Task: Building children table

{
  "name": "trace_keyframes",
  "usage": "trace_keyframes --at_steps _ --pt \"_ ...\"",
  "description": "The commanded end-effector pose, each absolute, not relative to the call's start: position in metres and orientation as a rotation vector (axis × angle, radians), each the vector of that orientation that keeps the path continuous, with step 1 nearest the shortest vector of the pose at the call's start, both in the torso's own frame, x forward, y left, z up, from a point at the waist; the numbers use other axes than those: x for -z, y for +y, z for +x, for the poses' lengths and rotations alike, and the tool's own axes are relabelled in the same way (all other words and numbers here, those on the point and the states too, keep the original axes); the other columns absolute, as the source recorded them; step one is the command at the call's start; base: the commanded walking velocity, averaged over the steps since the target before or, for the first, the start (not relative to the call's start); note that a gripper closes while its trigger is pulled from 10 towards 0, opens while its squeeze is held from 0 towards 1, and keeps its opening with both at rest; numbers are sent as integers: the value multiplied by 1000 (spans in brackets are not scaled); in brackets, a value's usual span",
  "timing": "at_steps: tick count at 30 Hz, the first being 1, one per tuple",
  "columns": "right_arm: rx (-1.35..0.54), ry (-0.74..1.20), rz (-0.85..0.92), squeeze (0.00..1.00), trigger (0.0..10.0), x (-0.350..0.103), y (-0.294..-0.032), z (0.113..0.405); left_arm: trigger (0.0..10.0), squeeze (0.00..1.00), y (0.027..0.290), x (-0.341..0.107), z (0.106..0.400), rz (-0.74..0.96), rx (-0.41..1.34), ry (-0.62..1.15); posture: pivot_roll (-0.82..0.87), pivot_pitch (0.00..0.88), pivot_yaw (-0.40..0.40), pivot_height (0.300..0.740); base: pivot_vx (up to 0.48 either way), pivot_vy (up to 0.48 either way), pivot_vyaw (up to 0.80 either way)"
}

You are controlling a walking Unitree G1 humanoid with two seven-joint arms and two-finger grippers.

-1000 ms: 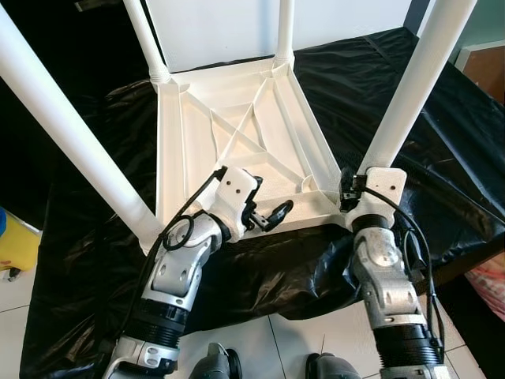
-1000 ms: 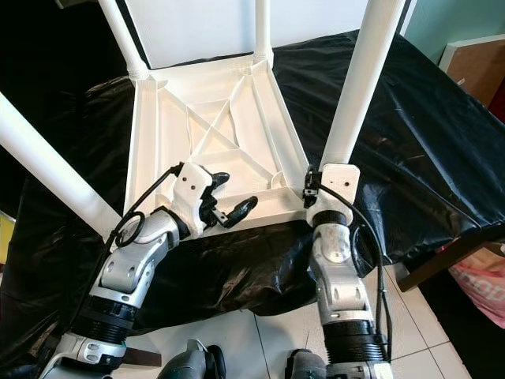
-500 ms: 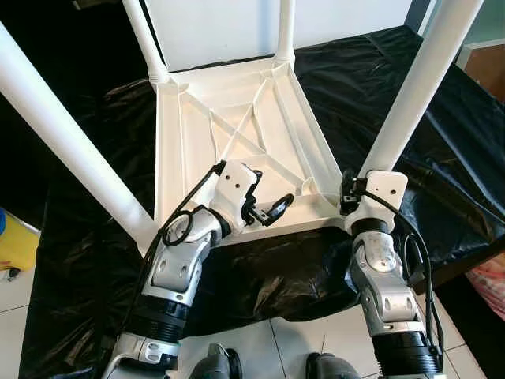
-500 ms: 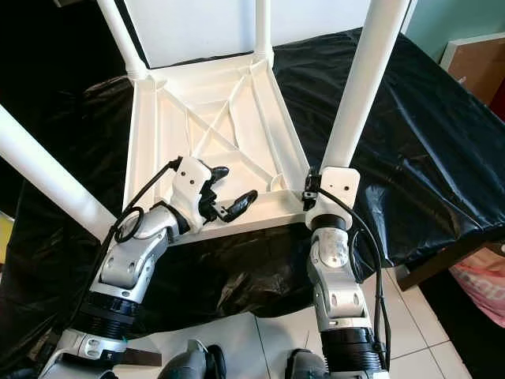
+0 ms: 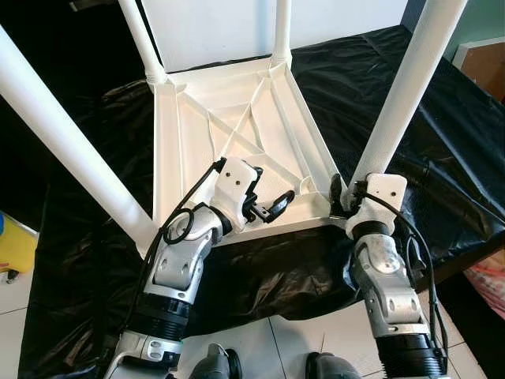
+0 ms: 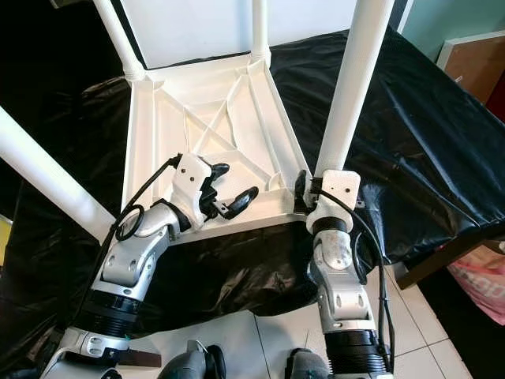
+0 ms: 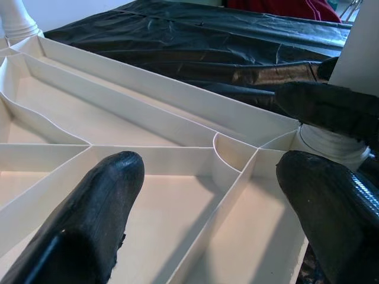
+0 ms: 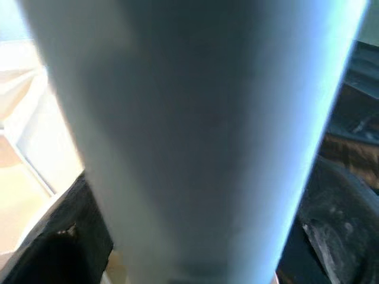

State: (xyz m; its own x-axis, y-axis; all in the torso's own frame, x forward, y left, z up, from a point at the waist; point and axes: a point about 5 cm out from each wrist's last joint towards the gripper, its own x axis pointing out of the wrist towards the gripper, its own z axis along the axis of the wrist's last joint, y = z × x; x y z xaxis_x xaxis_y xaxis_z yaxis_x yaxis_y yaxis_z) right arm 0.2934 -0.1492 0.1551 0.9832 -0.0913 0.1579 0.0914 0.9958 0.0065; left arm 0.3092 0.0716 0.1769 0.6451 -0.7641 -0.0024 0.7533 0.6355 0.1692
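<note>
On the black sheet [image 5: 442, 118] lies the white table [image 5: 237, 118], upside down, its ribbed underside facing up and its four legs standing at the corners. The left gripper [image 5: 264, 197] hovers over the near edge of the underside, fingers spread and holding nothing. The right gripper [image 5: 341, 197] sits at the foot of the near right leg [image 5: 398, 103], where that leg meets its corner socket.

The head views show only the white housing and one dark finger of the right gripper beside the leg. The right wrist view brings the leg [image 8: 201, 136] up close, blurred, with a black finger [image 8: 71, 236] on each side of it, so the fingers are open around the leg. The left wrist view looks between its two parted fingers [image 7: 89, 219] at the ribs and the curved web of the corner, with the right gripper's dark finger and the leg's ringed base beyond.

Against the picture a second ago, the left gripper has hardly moved. The right gripper stays at the leg's base, and a dark finger now shows at the left of its housing.
</note>
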Motion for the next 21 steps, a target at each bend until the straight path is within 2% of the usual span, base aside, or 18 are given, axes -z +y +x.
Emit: trace_keyframes --at_steps 1,6,13,14,15,21 --pt "62 -162 7 1000 10000 -155 -150 292 10000 0 78 -175 315 162 727 -73 -87 121 48 740 0 0 0" --pt "-73 -191 -10 1000 10000 -160 -155 290 10000 0 78 -175 314 163 733 -71 -89 122 48 740 0 0 0" --pt "-155 -203 -31 1000 10000 -163 -162 292 10000 0 77 -174 313 170 739 -75 -91 119 50 740 0 0 0" --pt "-206 -205 -44 278 10000 -165 -163 293 10000 0 77 -174 313 172 742 -77 -89 117 50 740 0 0 0" --pt "-267 -205 -55 0 10000 -166 -163 293 10000 0 76 -174 312 174 746 -79 -90 114 52 740 0 0 0" --pt "-409 -189 -119 0 10000 -169 -168 293 10000 0 75 -175 311 187 755 -91 -90 110 50 740 0 0 0"
